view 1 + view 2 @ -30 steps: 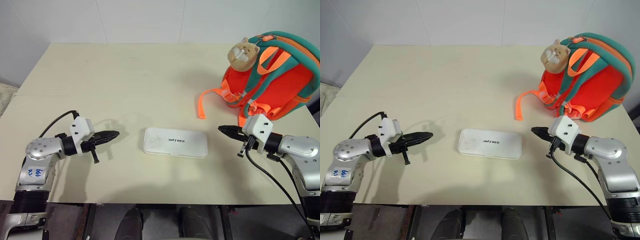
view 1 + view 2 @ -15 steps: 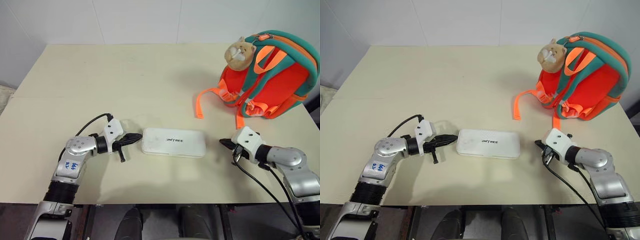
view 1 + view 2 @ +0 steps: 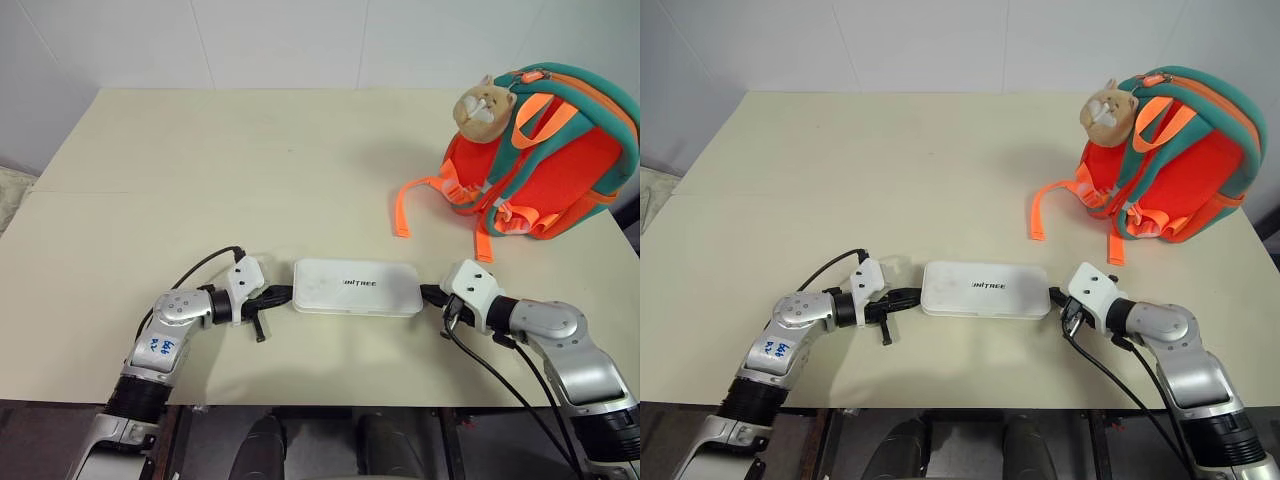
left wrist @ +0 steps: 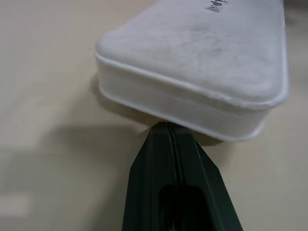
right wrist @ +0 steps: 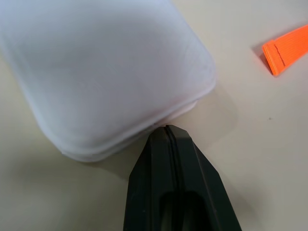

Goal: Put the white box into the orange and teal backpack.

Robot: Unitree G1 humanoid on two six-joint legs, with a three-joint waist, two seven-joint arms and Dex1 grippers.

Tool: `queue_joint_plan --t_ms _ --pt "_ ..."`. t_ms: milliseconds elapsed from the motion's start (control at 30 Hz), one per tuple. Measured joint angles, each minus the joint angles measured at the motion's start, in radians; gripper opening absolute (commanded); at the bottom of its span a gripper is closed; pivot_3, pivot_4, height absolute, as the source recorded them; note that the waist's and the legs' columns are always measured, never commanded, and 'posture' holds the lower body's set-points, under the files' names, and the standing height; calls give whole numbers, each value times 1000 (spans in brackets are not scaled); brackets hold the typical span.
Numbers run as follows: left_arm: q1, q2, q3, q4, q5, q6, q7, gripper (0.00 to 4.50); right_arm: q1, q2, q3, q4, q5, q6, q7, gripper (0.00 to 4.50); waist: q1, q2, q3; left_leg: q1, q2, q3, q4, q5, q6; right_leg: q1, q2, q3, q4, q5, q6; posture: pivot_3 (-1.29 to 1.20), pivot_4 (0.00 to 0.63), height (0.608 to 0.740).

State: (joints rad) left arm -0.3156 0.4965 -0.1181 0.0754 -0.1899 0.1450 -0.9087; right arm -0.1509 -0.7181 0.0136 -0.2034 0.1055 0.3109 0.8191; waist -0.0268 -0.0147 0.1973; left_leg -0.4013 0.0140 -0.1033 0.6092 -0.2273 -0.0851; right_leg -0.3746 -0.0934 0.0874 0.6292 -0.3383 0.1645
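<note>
The white box [image 3: 356,287] lies flat near the front edge of the table [image 3: 250,160], a thin, long case with rounded corners, a raised seam running round its side and a short line of small dark lettering on its lid. It sits lengthwise across the table, well apart from the orange and teal backpack [image 3: 545,150], which stands at the far right corner, its bright orange body edged in teal, a tan plush hamster charm [image 3: 485,106] perched at its top and loose orange webbing straps [image 3: 408,205] trailing onto the table toward the box. Both arms reach inward low over the table, forearms almost level, one from each side. The left pincer [image 3: 279,294] has its two black fingers pressed together into a narrow point, and the tip meets the box's left end right at its lower edge. The right pincer [image 3: 430,294] is likewise closed to a point, its tip against the bottom of the box's right end. Neither holds anything; the box is simply flanked between the two closed tips, resting on the table.
</note>
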Motion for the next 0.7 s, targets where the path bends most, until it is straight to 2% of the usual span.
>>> queue_joint_plan --t_ms 467,700 --pt "49 188 80 -71 -4 81 -12 20 -34 -25 0 15 -4 -7 16 0 -2 0 0 0 0 0 0 0 0 0 0 0 -1 0 0 0 150 740" --pt "49 131 132 -116 -126 135 -35 20 -40 -25 0 40 -5 -27 22 0 0 0 0 -1 0 0 -1 0 1 0 0 0 -1 0 0 0 150 740"
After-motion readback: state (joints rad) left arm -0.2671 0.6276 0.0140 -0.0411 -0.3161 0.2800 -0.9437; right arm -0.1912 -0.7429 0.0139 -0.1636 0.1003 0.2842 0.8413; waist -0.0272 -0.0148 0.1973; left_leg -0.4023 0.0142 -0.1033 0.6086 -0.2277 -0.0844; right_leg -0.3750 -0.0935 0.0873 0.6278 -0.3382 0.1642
